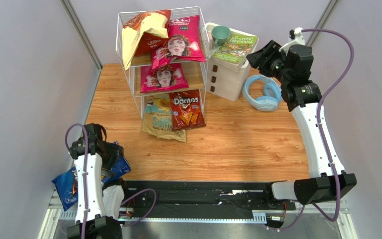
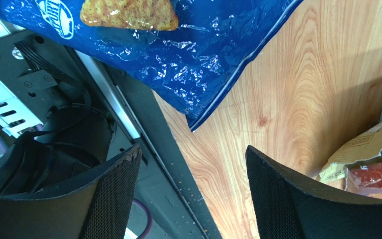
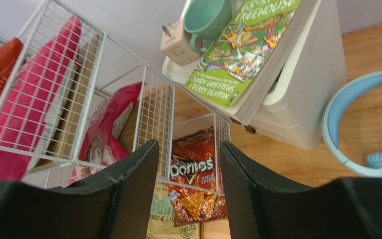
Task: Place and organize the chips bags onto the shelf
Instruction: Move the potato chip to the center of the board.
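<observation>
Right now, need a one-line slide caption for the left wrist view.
Left gripper open and empty above the table edge, blue Doritos bag just ahead, ungrasped.

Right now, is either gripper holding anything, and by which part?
Nothing is held. Left gripper is open, the blue Doritos bag lying beyond its fingertips, ungripped. Right gripper is open and empty, facing the shelf.

We count six chips bags (image 1: pixel 163 77): a magenta pair (image 1: pixel 184 44), one orange-and-cream (image 1: pixel 137 35), one tan-and-teal (image 1: pixel 159 123), one red Doritos (image 1: pixel 187 109), one blue Doritos (image 1: pixel 68 188); one shelf (image 1: pixel 196 74), drawer unit (image 1: pixel 228 79), book (image 1: pixel 235 47), mug (image 1: pixel 221 34), headphone set (image 1: pixel 262 95).
</observation>
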